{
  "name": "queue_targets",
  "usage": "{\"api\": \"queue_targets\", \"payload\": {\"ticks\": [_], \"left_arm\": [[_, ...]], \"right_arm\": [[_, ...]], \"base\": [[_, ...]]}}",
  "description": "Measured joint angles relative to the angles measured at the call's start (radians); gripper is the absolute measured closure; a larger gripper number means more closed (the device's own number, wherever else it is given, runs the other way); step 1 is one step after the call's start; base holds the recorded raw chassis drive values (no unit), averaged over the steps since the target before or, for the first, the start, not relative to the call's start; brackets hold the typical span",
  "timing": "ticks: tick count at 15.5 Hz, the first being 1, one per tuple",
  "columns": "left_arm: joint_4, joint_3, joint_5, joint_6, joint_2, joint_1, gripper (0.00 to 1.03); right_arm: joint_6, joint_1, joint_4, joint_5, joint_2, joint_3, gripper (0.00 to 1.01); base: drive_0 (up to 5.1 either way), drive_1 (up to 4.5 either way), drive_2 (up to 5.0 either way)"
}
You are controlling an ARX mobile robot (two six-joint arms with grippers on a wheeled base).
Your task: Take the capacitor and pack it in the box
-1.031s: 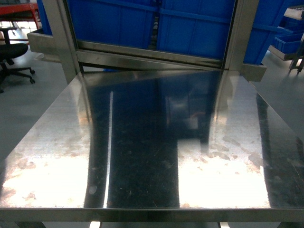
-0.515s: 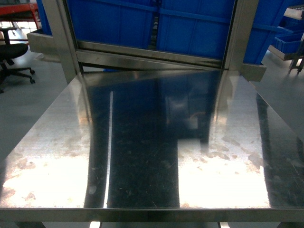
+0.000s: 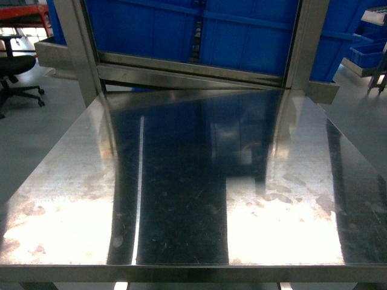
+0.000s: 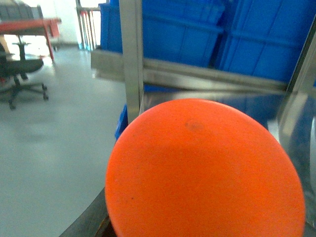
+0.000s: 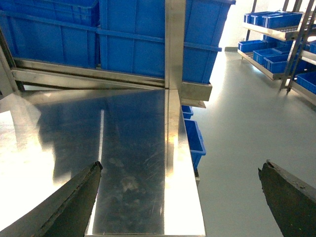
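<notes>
Left wrist view — I see the capacitor (image 4: 205, 170) close against the lens, filling the lower frame; left jaws hidden, so grip state I cannot tell. Right gripper (image 5: 180, 197) spread wide — steel table (image 5: 133, 148) beneath and ahead, blue bins (image 5: 133, 34) beyond.

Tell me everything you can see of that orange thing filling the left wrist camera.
The capacitor shows only in the left wrist view, as a bright orange, smooth, matte rounded face, plastic-looking, with a faint dimple near its top. It fills the lower middle of the frame, very close to the lens and cut off at the bottom edge, so its body and whatever holds it are hidden. Behind it stand a steel post and blue bins. It does not appear in the head view.
</notes>
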Motion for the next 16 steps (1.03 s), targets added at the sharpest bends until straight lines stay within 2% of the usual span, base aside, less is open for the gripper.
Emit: {"api": "queue_targets", "payload": {"ticks": [1,2,4,16], "left_arm": [[-0.080,0.000,0.000,0.000,-0.076,0.000,0.59],[-0.043,0.002,0.003,0.000,-0.086,0.000,0.59],[-0.075,0.000,-0.001,0.000,-0.085,0.000,0.59],[-0.067,0.000,0.000,0.000,-0.087,0.000,0.59]], "right_arm": [[0.000,0.000,0.000,0.000,0.000,0.000,0.03],[0.000,0.000,0.000,0.001,0.000,0.000,0.03],[0.000,0.000,0.001,0.000,0.000,0.000,0.03],[0.000,0.000,0.000,0.000,0.000,0.000,0.03]], "base": [[0.0,0.00,0.0],[0.0,0.00,0.0],[0.0,0.00,0.0],[0.0,0.00,0.0]]}}
